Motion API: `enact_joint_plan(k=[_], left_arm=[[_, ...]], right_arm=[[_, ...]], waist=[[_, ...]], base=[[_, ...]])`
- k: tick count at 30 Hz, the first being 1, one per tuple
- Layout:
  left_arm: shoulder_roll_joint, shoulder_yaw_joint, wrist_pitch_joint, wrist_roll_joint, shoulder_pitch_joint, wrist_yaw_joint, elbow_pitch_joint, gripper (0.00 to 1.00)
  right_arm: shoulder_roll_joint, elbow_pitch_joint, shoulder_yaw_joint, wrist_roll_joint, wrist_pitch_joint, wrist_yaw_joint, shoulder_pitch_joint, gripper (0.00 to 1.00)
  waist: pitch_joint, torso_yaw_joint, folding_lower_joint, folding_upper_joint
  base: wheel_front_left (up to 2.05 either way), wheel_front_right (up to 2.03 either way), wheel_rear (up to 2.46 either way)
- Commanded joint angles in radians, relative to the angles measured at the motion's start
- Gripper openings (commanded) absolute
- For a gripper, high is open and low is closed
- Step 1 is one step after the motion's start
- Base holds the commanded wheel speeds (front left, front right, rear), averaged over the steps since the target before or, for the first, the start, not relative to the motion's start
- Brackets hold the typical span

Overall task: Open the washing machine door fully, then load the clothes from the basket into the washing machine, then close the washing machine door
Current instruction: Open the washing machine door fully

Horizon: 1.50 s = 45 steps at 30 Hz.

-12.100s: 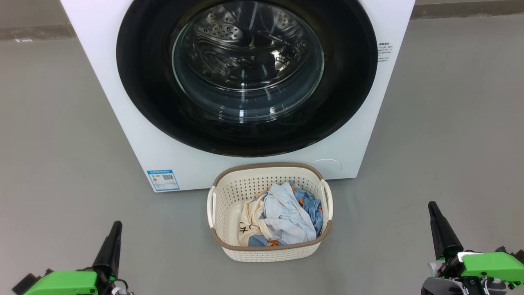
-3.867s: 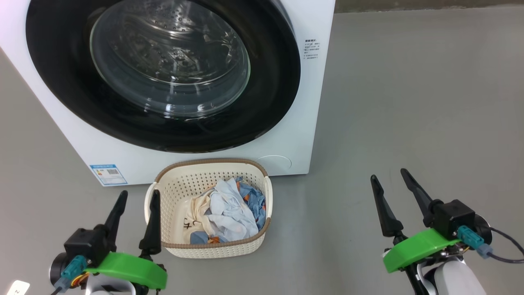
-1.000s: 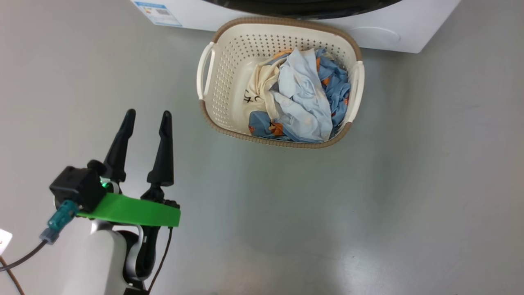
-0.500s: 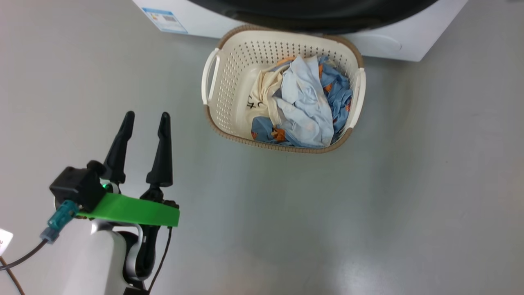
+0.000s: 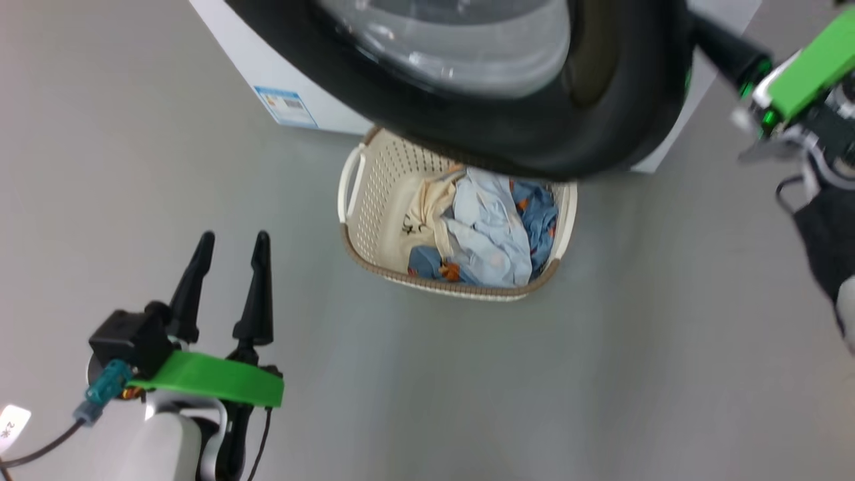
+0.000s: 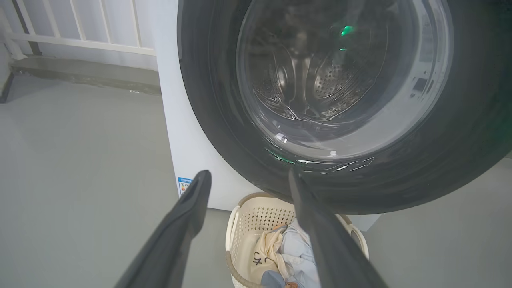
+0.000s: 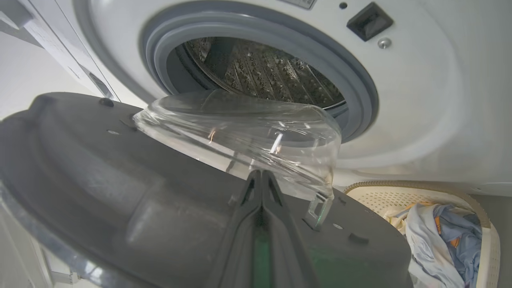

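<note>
Large round glossy black door (image 5: 507, 140) now swung out from big white front-loading washing machine (image 5: 267, 73), left gripper (image 5: 234, 235) spread wide, empty, cream perforated plastic basket (image 5: 377, 194) of pale blue, cream and denim clothes (image 5: 484, 234) beneath door, right gripper (image 7: 262, 174) pinched together, empty, at door's grey inner side.

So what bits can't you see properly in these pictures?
Head view: the door covers the basket's far end and the tips of the right gripper.
Head view: the label's print is too small to read.
Left wrist view: a finger of the left gripper hides part of the clothes; the bottom edge cuts off the basket.
Right wrist view: the door's left side runs off the edge.
</note>
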<state>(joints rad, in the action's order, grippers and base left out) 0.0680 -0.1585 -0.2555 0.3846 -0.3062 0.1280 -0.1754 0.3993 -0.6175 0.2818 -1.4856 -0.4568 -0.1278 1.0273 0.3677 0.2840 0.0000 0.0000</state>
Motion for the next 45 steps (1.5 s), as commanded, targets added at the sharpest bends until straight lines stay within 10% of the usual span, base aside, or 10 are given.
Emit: enact_joint_plan(k=[1,28,45], left_arm=[[0.033,0.04,-0.006,-0.012,0.018,0.003,0.013,1.0],[0.062,0.015,-0.006,-0.05,0.155,0.003,-0.079,1.0],[0.058,0.045,-0.006,-0.059,0.162,0.003,-0.057,1.0]], right_arm=[[-0.032,0.037,0.027,-0.012,-0.016,-0.003,-0.053,0.0],[-0.093,0.262,0.027,-0.178,-0.118,-0.003,-0.548,0.0],[-0.18,0.258,0.04,-0.152,-0.148,-0.003,-0.533,0.0]], waist=[[-0.066,0.013,0.0,0.0],[-0.367,0.235,0.0,0.0],[-0.351,0.245,0.0,0.0]], base=[[0.0,0.0,0.0],[0.0,0.0,0.0],[0.0,0.0,0.0]])
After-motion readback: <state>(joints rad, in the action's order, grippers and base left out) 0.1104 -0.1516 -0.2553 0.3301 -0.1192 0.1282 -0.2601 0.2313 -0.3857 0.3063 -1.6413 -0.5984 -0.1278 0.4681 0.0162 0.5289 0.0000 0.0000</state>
